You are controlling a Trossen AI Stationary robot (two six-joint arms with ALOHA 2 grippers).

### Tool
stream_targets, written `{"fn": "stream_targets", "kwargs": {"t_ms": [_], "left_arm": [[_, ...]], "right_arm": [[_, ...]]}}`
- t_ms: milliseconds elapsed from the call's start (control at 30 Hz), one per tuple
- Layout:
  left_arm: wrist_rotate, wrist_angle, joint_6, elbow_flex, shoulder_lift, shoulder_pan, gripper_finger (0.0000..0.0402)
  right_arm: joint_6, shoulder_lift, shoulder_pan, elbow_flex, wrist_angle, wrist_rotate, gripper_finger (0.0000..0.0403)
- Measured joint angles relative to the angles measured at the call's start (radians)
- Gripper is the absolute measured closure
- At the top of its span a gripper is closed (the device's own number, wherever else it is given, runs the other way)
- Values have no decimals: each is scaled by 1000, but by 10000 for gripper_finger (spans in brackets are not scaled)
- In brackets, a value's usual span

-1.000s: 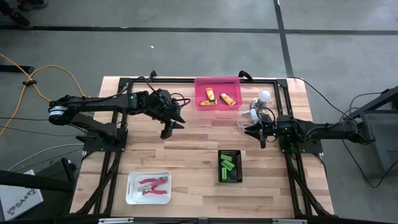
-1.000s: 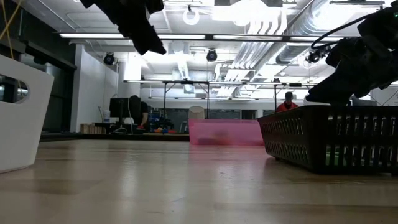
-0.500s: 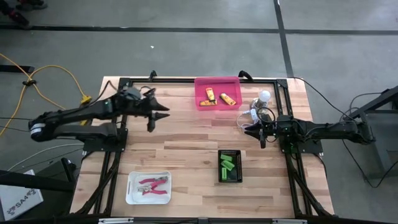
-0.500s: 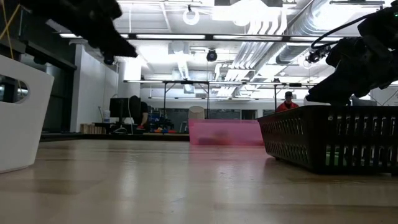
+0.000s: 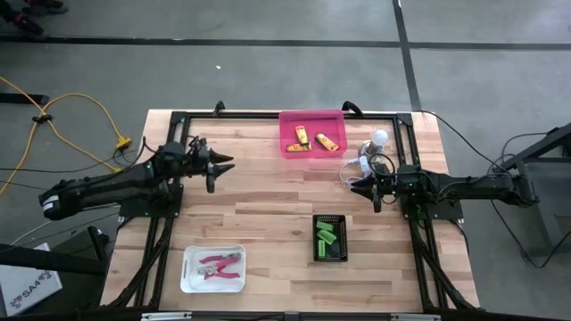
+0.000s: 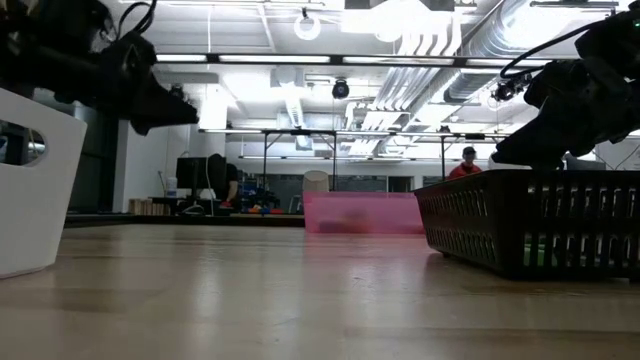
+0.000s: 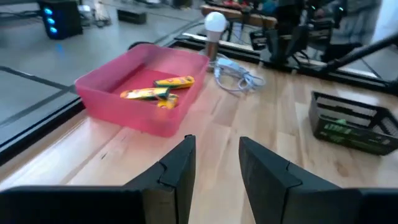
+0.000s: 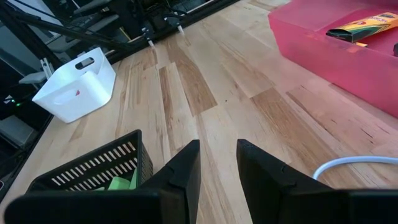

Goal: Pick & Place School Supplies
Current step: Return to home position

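Note:
Yellow-orange oblong pieces [image 5: 314,139] lie in a pink bin [image 5: 287,134] at the table's far middle. Green blocks [image 5: 326,239] sit in a black basket [image 5: 331,219] toward the near right. Pink-handled tools [image 5: 219,266] lie in a white bin [image 5: 189,272] at the near left. My left gripper [image 5: 220,166] [image 7: 216,140] hovers open over the table's left part, pointing toward the pink bin [image 7: 112,102]. My right gripper [image 5: 361,187] [image 8: 217,144] is open and hovers at the right, between the pink bin and the basket [image 8: 87,168].
A white bulb [image 5: 379,137] with a coiled white cable [image 5: 357,166] lies just beyond my right gripper. Black frame rails [image 5: 169,214] run along the table's left, right and far sides. Bare wood [image 5: 268,205] lies between the three containers.
My left gripper has drawn back from the table's middle toward its left edge and sunk lower, tipping from a downward slant to nearly level. Its finger gap looks the same. My right arm has kept still.

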Motion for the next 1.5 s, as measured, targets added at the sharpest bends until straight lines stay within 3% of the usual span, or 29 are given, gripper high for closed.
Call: {"fn": "stream_targets", "kwargs": {"t_ms": [233,533,833,1267,1500], "left_arm": [[-52,170,-26,-125,-33,0,282],[-79,228,-54,-190,-60,0,282],[-71,135,-69,-192,-60,60,282],[57,26,-116,-194,-62,184,282],[57,-24,-132,-195,-140,204,282]], "right_arm": [[0,0,0,0,0,0,310],[0,0,0,0,1,0,310],[0,0,0,0,1,0,310],[0,0,0,0,1,0,310],[0,0,0,0,1,0,310]]}}
